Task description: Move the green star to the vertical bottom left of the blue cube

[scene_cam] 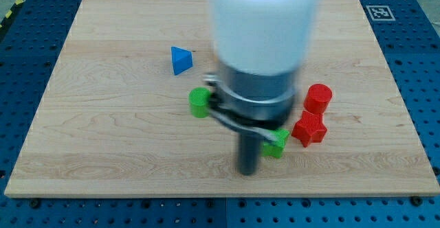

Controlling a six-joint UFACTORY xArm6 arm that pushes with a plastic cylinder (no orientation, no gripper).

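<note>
My arm is blurred in the middle of the view. My tip [248, 172] rests on the wooden board [103, 152], just left of and slightly below the green star [278, 144]. The rod covers the star's left part, and I cannot tell whether they touch. The blue cube does not show; the arm's body hides the place where it stood.
A green cylinder [199, 102] stands left of the arm. A blue triangular block [180, 60] lies toward the upper left. A red cylinder [318, 98] and a red star [309, 128] stand right of the green star. A black-and-white marker [379, 12] sits just off the board's top right corner.
</note>
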